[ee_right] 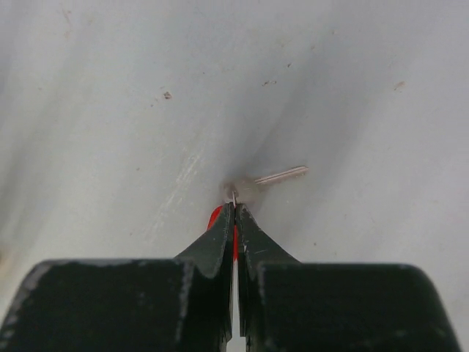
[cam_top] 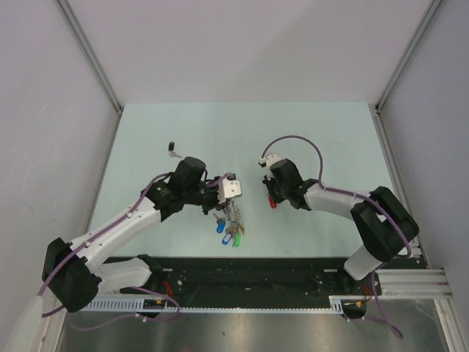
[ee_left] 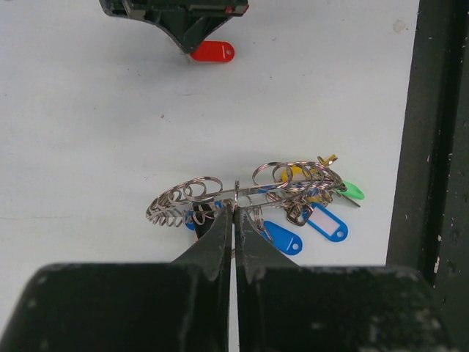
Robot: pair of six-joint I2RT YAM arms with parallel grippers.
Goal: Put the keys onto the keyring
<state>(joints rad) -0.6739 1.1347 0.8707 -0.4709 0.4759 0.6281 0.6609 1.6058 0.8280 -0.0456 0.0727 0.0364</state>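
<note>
Surface: a pale table [cam_top: 330, 139] set between grey walls, with a black rail [cam_top: 242, 275] along its near edge.
Far-left item: a small black-headed object [cam_top: 171, 149] lies alone on the table, well apart from everything else; it is a key with a silver blade.
Left arm [cam_top: 124, 220]: it reaches in from the near left corner towards the middle of the table.
Left gripper [ee_left: 234, 211]: the jaws are pressed together, with the tips pinching the wire of the keyring; no gap shows between them.
Keyring [ee_left: 249, 192]: a silver wire ring crowded with small split rings. It is at the left fingertips, near the table's middle and just ahead of the rail.
Keys [ee_left: 282, 238]: they are bunched on the ring, mostly to the right of the pinch in the left wrist view. Blue heads lie nearest, with a yellow and a green one behind.
Gap: bare table separates the keyring from the red-headed key, which are near but apart.
Red-headed key [cam_top: 272, 202]: it is at the right fingertips, right of the keyring and low against the table. In the right wrist view its silver blade pokes out beyond the tips, angled right.
Right gripper [ee_right: 234, 213]: the jaws are closed onto the red head, and red shows between them.
Right arm [cam_top: 344, 202]: it comes in from the near right.
</note>
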